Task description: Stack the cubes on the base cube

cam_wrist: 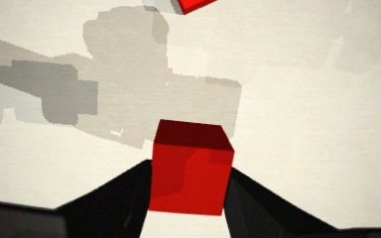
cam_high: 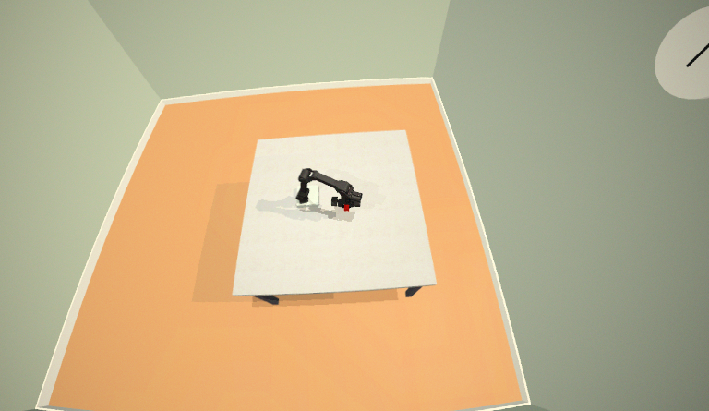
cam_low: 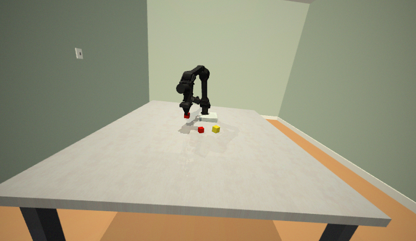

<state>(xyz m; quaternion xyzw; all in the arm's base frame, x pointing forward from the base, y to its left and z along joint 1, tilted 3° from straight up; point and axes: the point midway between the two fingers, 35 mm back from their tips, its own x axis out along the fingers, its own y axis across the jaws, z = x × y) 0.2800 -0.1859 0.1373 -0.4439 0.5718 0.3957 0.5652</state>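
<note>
Red cube (cam_wrist: 190, 169) sits clamped between the two dark fingers of the end effector (cam_wrist: 189, 198), which is closed partway onto it, one finger against each side face. In the wrist view the cube's top face reads brighter than its dark side face, and the block looks square to the fingers, not skewed.

In the exterior view the same held cube (cam_low: 186, 115) hangs at the tip of the end effector (cam_low: 186, 111), lifted off the bench (cam_low: 122, 164), with a grey shadow on the surface below and to the right of it. Arm (cam_low: 196, 85) is folded high and bends down over the cube; its foot stands on a pale square mount (cam_low: 209, 116) toward the far side of the bench.

Second red cube (cam_low: 200, 129) rests on the bench, nearer the camera and to the right of the held one, apart from it. In the wrist view only a corner of it (cam_wrist: 195, 5) shows at the upper edge. Yellow cube (cam_low: 215, 129) rests just right of the second red cube, a gap between them, not touching.

Top view: arm (cam_high: 326, 179) near the bench's middle, with a red speck of the held cube (cam_high: 346, 207) showing under the end effector (cam_high: 347, 202). Other two cubes cannot be made out from there. Bench (cam_high: 293, 259) stands on an orange floor (cam_high: 156, 333) with pale green walls around.
</note>
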